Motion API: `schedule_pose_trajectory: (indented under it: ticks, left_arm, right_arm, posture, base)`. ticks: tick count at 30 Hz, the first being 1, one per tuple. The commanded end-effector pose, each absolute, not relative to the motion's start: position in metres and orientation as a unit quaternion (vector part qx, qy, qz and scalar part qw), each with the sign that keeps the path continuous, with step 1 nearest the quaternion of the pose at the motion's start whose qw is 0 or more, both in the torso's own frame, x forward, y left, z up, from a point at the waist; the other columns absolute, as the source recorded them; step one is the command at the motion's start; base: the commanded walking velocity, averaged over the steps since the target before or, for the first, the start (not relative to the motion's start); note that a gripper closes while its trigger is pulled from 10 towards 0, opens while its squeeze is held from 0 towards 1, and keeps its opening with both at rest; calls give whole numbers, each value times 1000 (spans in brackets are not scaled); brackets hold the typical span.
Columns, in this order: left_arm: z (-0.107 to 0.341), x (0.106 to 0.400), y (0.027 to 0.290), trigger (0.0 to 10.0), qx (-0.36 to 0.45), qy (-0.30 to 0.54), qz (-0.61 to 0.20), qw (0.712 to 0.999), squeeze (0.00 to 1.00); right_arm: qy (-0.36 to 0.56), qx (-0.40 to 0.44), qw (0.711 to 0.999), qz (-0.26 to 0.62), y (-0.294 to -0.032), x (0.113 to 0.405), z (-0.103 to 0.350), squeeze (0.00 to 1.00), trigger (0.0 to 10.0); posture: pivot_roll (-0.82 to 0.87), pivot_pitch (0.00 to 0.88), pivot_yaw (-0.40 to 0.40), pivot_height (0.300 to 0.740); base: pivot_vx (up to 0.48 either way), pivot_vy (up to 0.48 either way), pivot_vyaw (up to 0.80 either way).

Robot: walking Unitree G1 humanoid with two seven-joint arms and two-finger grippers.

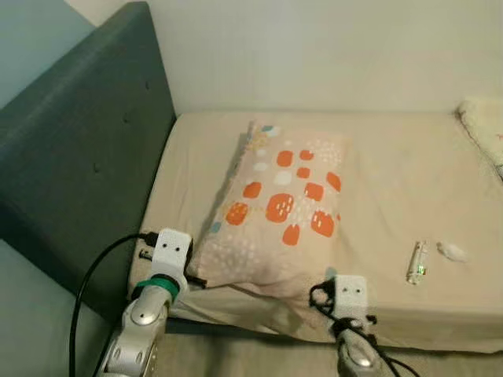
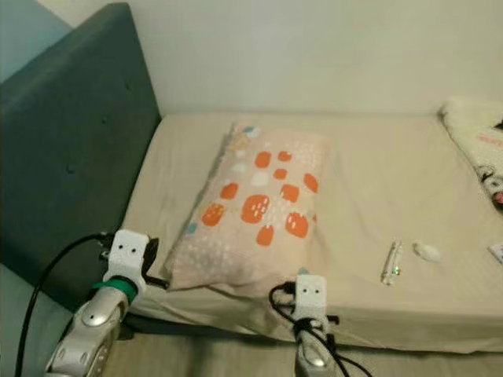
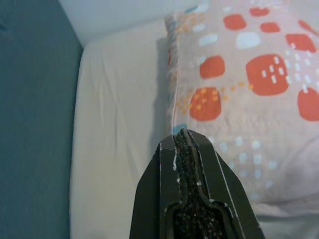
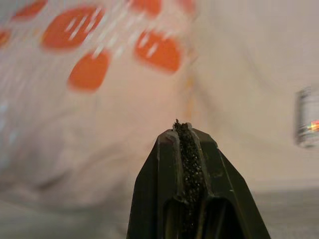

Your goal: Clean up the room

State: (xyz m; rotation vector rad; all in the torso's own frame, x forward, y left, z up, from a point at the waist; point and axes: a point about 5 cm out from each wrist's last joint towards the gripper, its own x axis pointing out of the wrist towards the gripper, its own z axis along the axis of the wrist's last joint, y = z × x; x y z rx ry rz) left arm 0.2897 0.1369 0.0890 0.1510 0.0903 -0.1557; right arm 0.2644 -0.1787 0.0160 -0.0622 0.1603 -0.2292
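Pillow (image 1: 279, 208), pink with orange spots, lies center frame on the bed (image 1: 393, 173), long axis tilted toward upper right. Left end effector (image 3: 185, 149) at lower left, fingers pressed together, tip at the pillow's near-left corner edge. Right end effector (image 4: 185, 137) at bottom center, fingers pressed together, at the pillow's near-right corner, view blurred. Small clear bottle (image 1: 416, 262) and a white crumpled bit (image 1: 452, 251) lie right of the pillow. Dark headboard (image 1: 71, 157) at left. White patterned cloth (image 2: 475, 141) at right edge.
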Motion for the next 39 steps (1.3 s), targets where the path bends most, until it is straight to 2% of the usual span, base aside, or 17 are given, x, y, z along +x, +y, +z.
schedule_pose_trajectory:
  ticks: [1,9,14,16,20,23,33,39]
  left_arm:
    - [85,287,140,10000,76,47,-83,992,0]
    - [85,285,143,10000,56,43,-75,995,0]
    - [81,279,145,10000,48,39,-59,996,0]
    - [83,279,147,10000,46,33,-50,997,0]
    - [83,279,148,10000,48,33,-43,997,0]
    - [84,279,150,10000,45,33,-21,998,0]
    - [84,278,149,10000,46,34,-28,998,0]
    - [85,280,147,10000,41,33,-28,998,0]
  right_arm:
    - [64,-40,989,-129,-184,259,18,0,10000]
    - [47,-53,991,-115,-183,259,24,0,10000]
    - [52,-57,995,-65,-167,261,24,0,10000]
    - [64,-53,995,-50,-162,261,20,0,10000]
    - [77,-52,995,-38,-159,261,16,0,10000]
    - [109,-38,992,-42,-164,263,10,0,10000]
    - [117,-44,991,-43,-172,272,13,0,10000]
    - [120,-42,991,-42,-170,268,11,0,10000]
  posture:
    - [25,50,164,740]
    - [9,50,176,740]
    - [6,39,161,740]
    - [15,33,126,740]
    - [18,32,116,740]
    - [39,30,53,740]
    - [28,34,60,740]
    - [23,35,69,740]
  base:
    - [0,0,0]
    - [0,0,0]
    - [0,0,0]
    - [0,0,0]
    - [0,0,0]
    - [0,0,0]
    - [52,0,0]
    - [359,0,-624]
